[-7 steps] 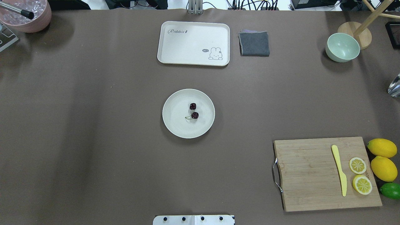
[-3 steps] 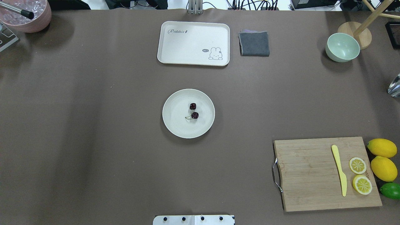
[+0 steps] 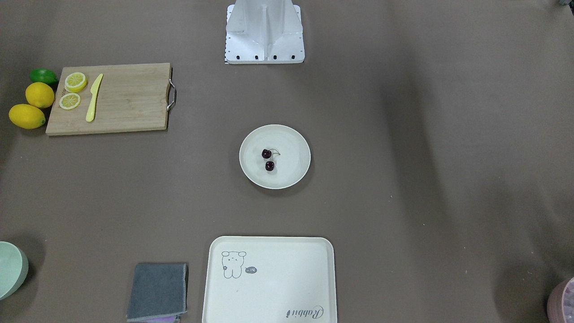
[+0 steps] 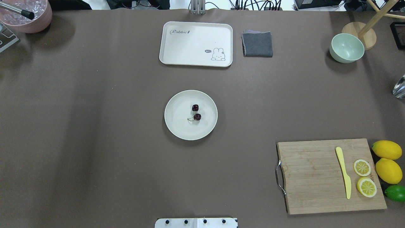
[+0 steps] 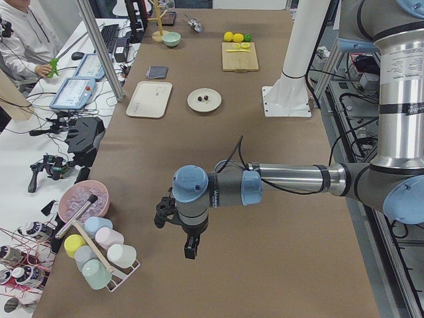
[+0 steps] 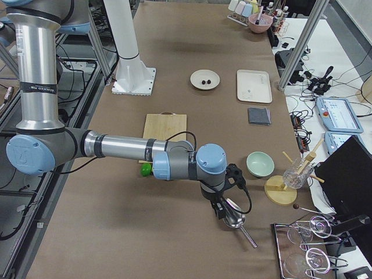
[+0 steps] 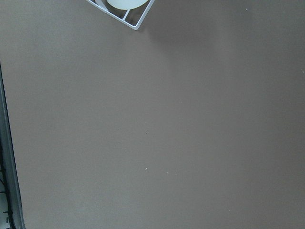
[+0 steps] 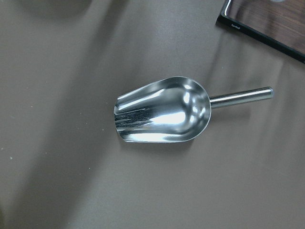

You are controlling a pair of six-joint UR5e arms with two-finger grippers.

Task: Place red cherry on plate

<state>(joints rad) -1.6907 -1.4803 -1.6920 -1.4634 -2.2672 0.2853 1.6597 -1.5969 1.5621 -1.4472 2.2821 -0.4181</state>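
A: Front-facing view?
B: The two red cherries lie inside the plate, in the middle of the surface.
A: Overhead?
B: Both fruits rest slightly right of the plate's centre.
A: Side views?
B: The left tool hangs above bare surface and the right tool over a metal scoop. I cannot tell whether either is open or closed.
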